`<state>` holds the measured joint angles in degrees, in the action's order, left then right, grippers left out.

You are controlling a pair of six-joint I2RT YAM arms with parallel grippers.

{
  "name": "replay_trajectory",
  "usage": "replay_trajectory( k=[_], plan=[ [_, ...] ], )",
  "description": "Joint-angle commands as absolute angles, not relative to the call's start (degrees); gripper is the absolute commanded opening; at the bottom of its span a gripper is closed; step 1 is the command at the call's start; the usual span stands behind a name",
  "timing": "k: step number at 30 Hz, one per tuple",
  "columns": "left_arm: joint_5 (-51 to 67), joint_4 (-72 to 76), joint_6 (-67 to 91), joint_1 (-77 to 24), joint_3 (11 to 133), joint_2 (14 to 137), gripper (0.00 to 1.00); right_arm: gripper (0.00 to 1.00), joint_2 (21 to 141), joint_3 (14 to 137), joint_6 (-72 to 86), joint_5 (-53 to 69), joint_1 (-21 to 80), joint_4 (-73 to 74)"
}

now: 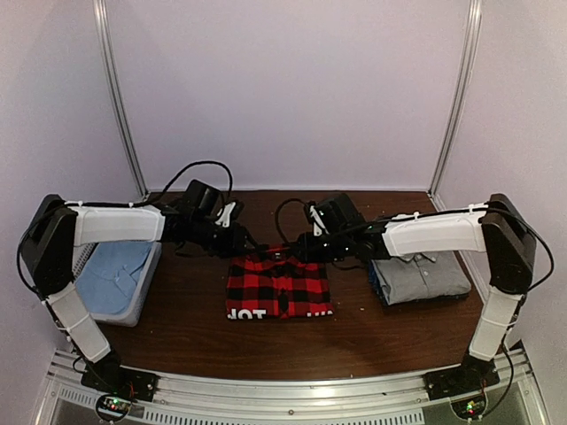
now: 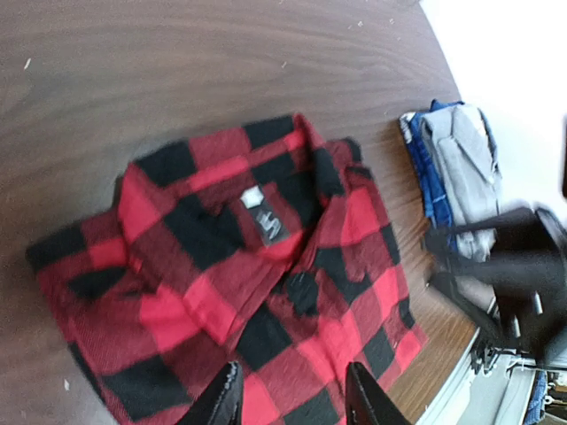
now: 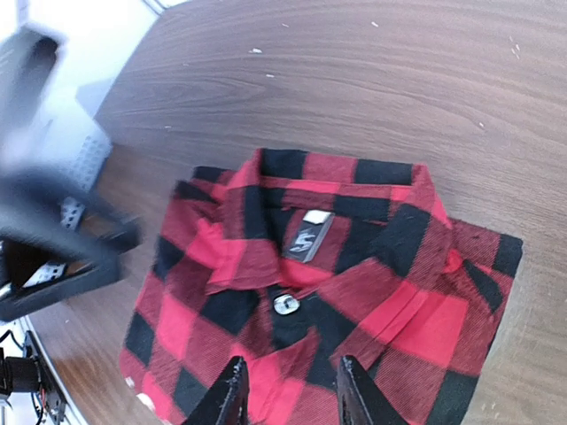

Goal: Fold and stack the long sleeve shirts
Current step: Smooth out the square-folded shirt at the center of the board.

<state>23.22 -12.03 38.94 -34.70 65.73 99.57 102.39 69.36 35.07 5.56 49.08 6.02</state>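
The red-and-black check flannel shirt [image 1: 278, 288] lies folded in the middle of the table, white letters on its near edge. It fills the left wrist view [image 2: 239, 274] and the right wrist view [image 3: 319, 283], collar and label up. The grey button-up shirt [image 1: 421, 274] lies folded on a blue garment at the right, also in the left wrist view [image 2: 465, 164]. My left gripper [image 1: 252, 243] [image 2: 292, 394] is open and empty above the flannel's far left. My right gripper [image 1: 301, 246] [image 3: 288, 390] is open and empty above its far right.
A grey basket [image 1: 133, 305] with a light blue garment [image 1: 113, 270] stands at the left edge. Black cables run over the table behind the grippers. White walls and metal posts close the back.
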Motion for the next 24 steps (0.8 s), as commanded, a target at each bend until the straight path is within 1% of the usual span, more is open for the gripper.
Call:
replay_trajectory(
  k=[1, 5, 9, 15, 20, 24],
  plan=[
    [25.88, -10.02, 40.48, -33.41, 58.31, 95.51, 0.41, 0.35, 107.11, 69.36, 34.77, 12.95, 44.05, 0.77],
    [30.62, -7.08, 42.04, -33.40, 51.67, 93.00, 0.41, 0.34, 111.14, 67.58, 35.89, 17.37, 41.16, -3.31],
    [35.97, -1.16, 44.44, -33.34, 46.19, 91.66, 0.41, 0.33, 113.28, 64.95, 37.03, 18.27, 38.86, -5.80],
    [35.84, -0.79, 45.78, -33.55, 41.40, 92.01, 0.41, 0.33, 113.69, 62.38, 37.62, 17.61, 37.14, -6.58],
    [34.22, -2.34, 45.96, -33.68, 36.43, 91.71, 0.40, 0.33, 113.57, 62.90, 36.81, 16.71, 36.86, -5.45],
    [32.98, -4.23, 45.86, -33.66, 34.72, 89.82, 0.40, 0.33, 112.89, 63.64, 36.15, 15.95, 36.89, -4.19]
  ],
)
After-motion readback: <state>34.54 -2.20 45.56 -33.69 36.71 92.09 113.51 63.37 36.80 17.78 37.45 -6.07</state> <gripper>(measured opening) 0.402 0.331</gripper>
